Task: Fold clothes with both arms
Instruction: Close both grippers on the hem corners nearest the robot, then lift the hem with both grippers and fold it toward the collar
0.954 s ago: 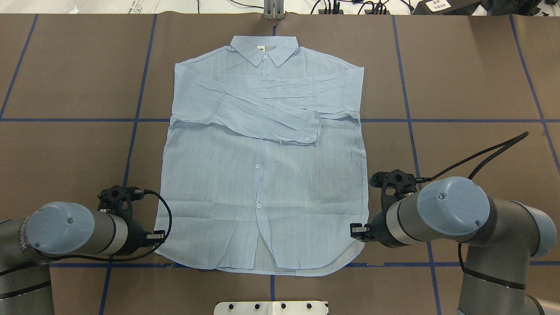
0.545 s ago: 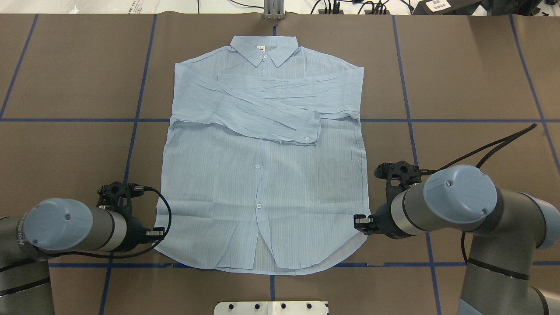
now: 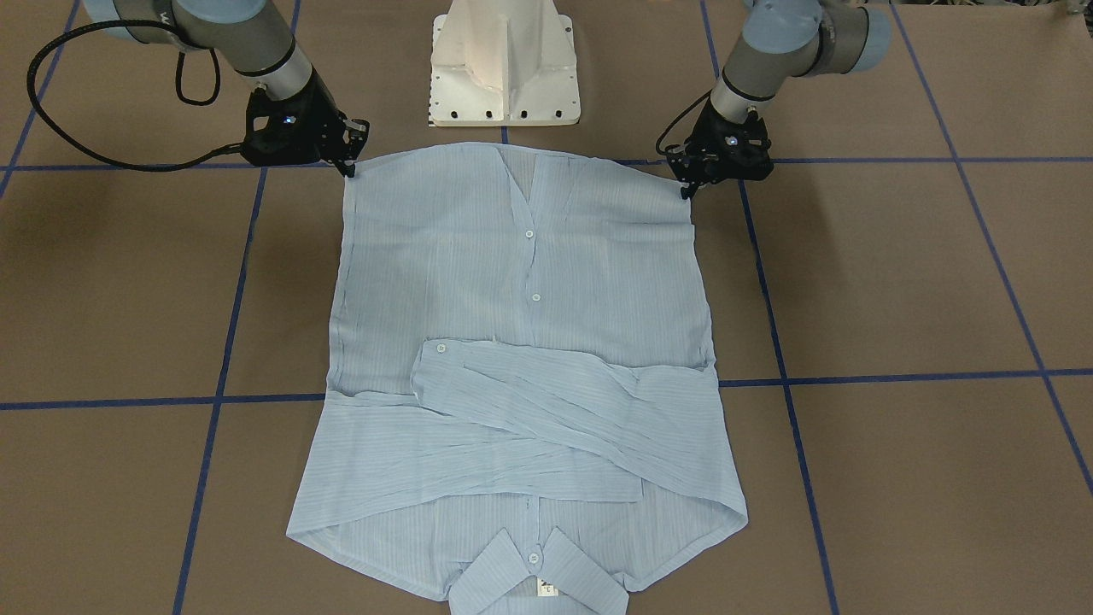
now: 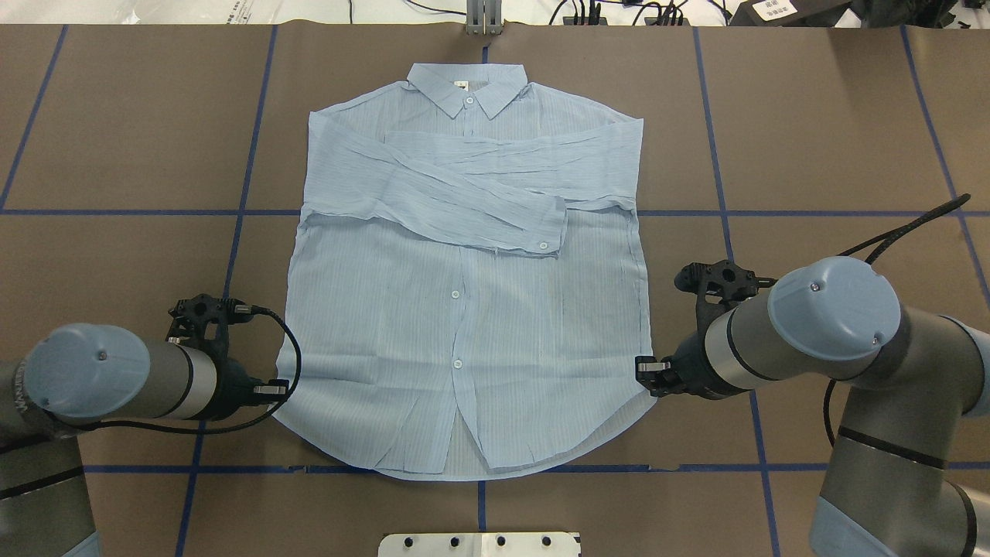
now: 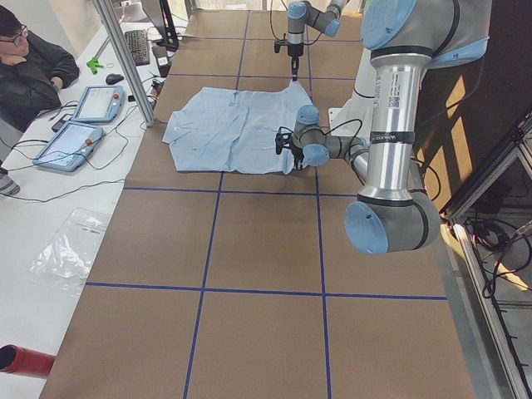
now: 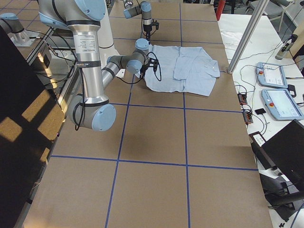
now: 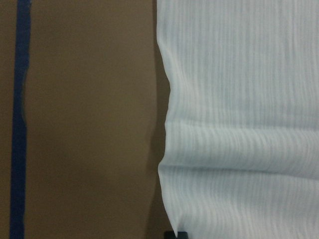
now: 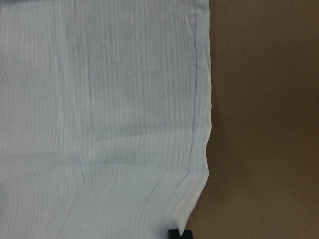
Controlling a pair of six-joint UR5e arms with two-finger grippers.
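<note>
The light blue striped shirt lies flat and face up on the brown table. Its collar points away from the robot, and both sleeves are folded across the chest. My left gripper is shut on the hem's left corner. My right gripper is shut on the right corner. In the front-facing view the left gripper and the right gripper pinch the two hem corners of the shirt. Each wrist view shows a shirt edge running down to a black fingertip.
The white pedestal base stands just behind the hem. A metal post rises at the far table edge behind the collar. Blue tape lines grid the brown surface. A person sits beside teach pendants past the far edge.
Both grippers have moved away from the robot, toward the collar, dragging the hem corners along. The hem's near edge now curves, its corners drawn farther forward than its middle.
</note>
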